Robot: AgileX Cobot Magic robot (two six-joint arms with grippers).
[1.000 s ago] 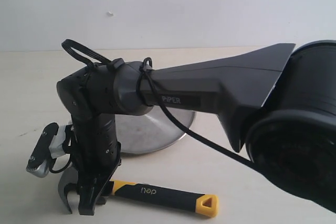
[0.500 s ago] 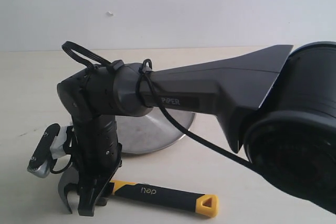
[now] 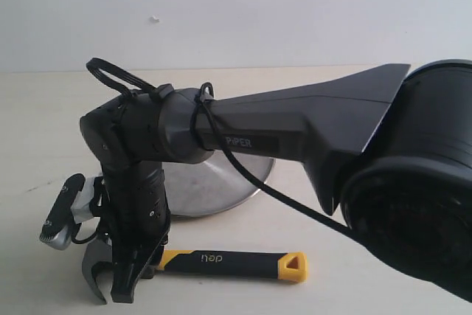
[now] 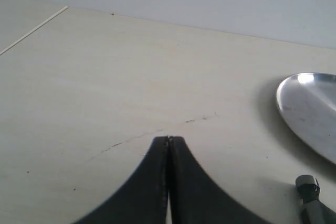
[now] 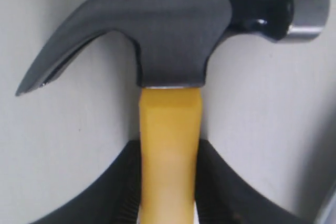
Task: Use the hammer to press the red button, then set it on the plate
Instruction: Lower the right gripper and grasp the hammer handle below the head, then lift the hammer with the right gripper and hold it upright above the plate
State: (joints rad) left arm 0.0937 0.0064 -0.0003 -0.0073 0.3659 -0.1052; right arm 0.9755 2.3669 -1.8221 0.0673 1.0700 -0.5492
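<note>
The hammer [image 3: 228, 262] is at the front of the table, its dark claw head [image 3: 92, 271] to the left and its yellow holed end to the right. My right gripper [image 3: 125, 285] reaches across from the right and points down, shut on the yellow neck just below the head. In the right wrist view the fingers [image 5: 169, 148] clamp both sides of the hammer [image 5: 173, 35]. The silver plate [image 3: 214, 189] lies behind the arm and also shows as the plate [image 4: 310, 108] in the left wrist view. My left gripper [image 4: 168, 139] is shut and empty over bare table. The red button is out of view.
The right arm's black forearm [image 3: 310, 127] and its large base fill the right half of the exterior view and hide much of the table. A dark cylindrical part [image 4: 310, 200] shows beside the plate in the left wrist view. A pale wall stands behind.
The hammer's yellow handle end has swung upward in the exterior view, so the handle now looks level instead of slanting down to the right. The right gripper stays at the head.
</note>
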